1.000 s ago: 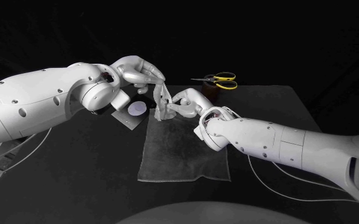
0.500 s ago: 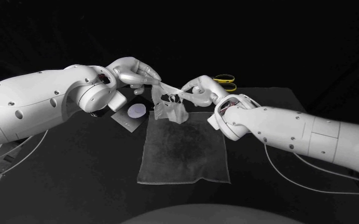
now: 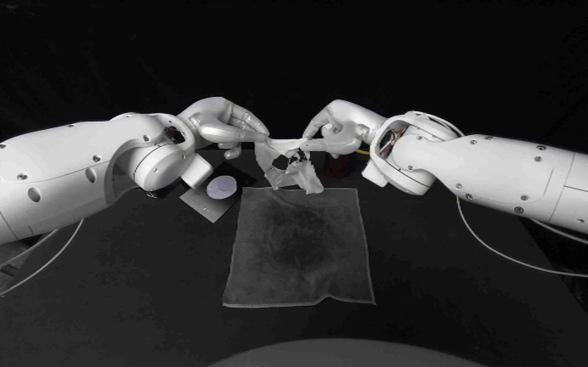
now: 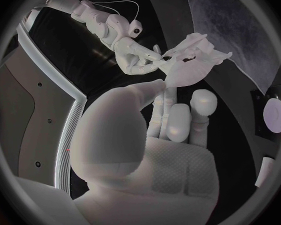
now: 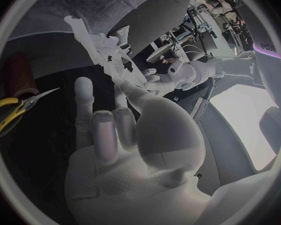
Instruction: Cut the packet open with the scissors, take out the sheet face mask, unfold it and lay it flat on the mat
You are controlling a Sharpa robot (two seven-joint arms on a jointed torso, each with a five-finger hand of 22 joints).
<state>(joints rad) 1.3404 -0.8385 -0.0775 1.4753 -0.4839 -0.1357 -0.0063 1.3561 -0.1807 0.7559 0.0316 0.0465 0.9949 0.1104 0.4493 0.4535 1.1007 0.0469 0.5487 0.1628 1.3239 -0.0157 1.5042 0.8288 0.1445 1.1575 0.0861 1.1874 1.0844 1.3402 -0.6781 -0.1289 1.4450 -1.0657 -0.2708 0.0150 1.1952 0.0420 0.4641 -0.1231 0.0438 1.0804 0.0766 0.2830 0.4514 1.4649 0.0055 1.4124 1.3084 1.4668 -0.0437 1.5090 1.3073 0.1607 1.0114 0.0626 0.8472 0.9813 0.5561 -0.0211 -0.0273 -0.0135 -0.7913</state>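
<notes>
The white sheet face mask [image 3: 291, 163] hangs partly unfolded and crumpled in the air, just above the far edge of the grey mat [image 3: 298, 248]. My left hand [image 3: 228, 126] pinches its left upper edge and my right hand [image 3: 333, 132] pinches its right upper edge, so a strip is stretched between them. The left wrist view has the mask [image 4: 194, 64] between my fingertips and the right hand [image 4: 138, 58]. In the right wrist view the mask [image 5: 94, 41] is pinched opposite the left hand [image 5: 185, 75]. The yellow-handled scissors [image 5: 14, 111] lie on top of a brown holder [image 5: 19, 76].
The cut-open packet [image 3: 212, 190], silver with a round white patch, lies on the black table left of the mat's far corner, under my left forearm. The mat [image 4: 240, 35] lies flat with nothing on it.
My right hand has risen and swung to the right and farther back, drawing the mask's edge away from the left hand. The mask has opened wider. The scissors are now hidden behind the right arm.
</notes>
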